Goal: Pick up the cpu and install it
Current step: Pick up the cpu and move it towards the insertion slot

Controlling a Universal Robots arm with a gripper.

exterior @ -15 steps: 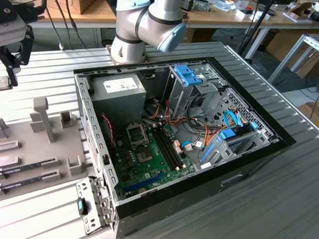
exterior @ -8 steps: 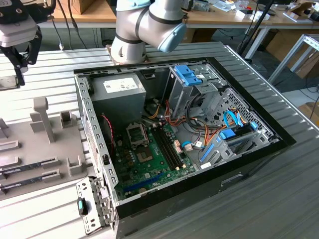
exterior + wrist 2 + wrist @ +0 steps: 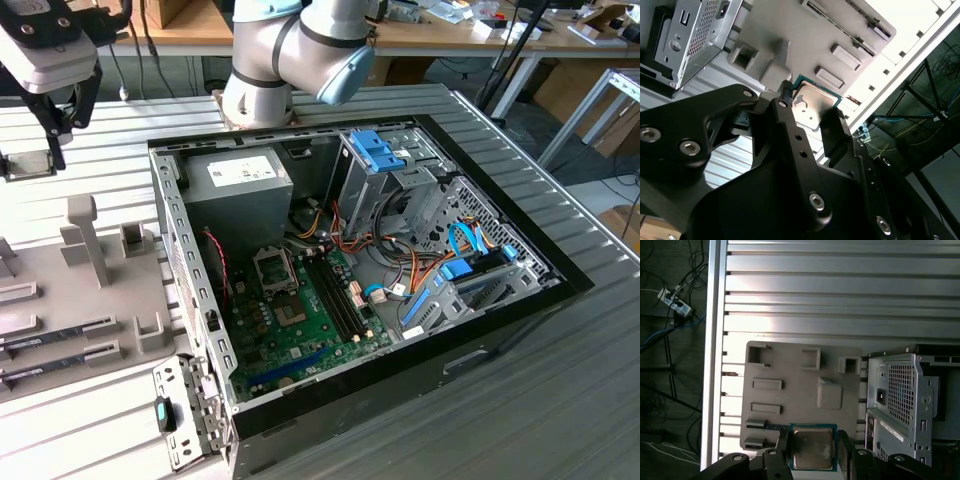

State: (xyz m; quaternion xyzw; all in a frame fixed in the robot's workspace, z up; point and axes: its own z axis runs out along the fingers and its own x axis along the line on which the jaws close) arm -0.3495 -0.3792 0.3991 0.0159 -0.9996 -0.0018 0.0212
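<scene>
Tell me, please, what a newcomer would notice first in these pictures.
The opened computer case dominates the middle of the exterior view, its green motherboard exposed. In both wrist views, the silvery cpu is in the air, held by the black pincer.

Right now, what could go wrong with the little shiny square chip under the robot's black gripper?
1. The black gripper holds the silvery square cpu up in the air. An off-centre squeeze could tilt it or let it slip.
2. The black square socket sits deep inside the open metal computer case, beside orange cables. The gripper might bump the case wall or snag a cable.
</scene>
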